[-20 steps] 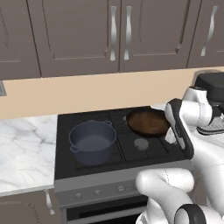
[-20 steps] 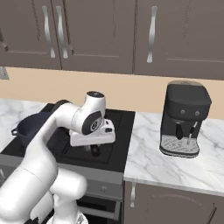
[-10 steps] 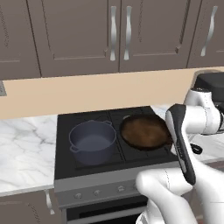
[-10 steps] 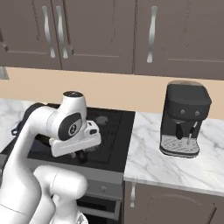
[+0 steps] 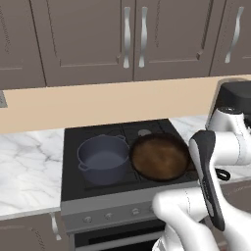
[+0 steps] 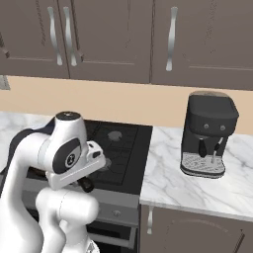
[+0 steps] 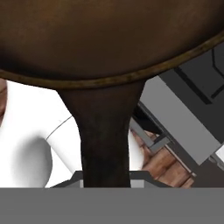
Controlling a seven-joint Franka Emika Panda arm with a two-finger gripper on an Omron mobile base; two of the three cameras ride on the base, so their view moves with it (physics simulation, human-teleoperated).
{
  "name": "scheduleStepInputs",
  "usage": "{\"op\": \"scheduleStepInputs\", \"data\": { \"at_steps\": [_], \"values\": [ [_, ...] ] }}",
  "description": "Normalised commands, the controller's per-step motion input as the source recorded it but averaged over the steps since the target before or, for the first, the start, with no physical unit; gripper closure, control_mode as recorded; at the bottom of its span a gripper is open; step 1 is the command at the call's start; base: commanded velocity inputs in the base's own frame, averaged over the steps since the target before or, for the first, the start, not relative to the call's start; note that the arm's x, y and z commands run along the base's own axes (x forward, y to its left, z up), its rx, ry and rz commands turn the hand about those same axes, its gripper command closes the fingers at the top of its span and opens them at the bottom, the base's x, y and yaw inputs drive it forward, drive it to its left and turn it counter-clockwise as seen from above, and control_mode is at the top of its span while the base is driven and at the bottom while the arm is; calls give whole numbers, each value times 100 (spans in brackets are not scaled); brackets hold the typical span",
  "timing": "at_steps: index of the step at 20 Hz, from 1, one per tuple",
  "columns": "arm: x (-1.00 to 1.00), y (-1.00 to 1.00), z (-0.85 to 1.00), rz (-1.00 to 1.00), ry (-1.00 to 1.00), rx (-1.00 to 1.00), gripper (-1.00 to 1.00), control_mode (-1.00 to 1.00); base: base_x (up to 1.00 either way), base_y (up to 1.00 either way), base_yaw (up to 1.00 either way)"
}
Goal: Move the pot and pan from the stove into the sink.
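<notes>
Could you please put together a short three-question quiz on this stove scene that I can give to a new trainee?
1. True or false: the pot sits left of the pan in the left base view.
2. Which part of the pan runs down toward the pincer in the hand view? A) a loop side handle B) the long dark handle C) a lid
3. Fill in: on the marble counter right of the stove stands a black ____.

Key
1. True.
2. B: the handle leads from the pan's rim to the bottom of the view; the fingers there are closed around it.
3. Coffee machine.
</notes>
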Motion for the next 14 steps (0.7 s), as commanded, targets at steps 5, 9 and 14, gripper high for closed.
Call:
{"op": "scheduleStepInputs", "data": {
  "at_steps": [5,9,14],
  "values": [
    [-2,0,0,0,0,0,100,100,-6,0,0],
    [0,0,0,0,0,0,100,100,-58,-1,0],
    [0,0,0,0,0,0,100,100,-68,-1,0]
  ]
}}
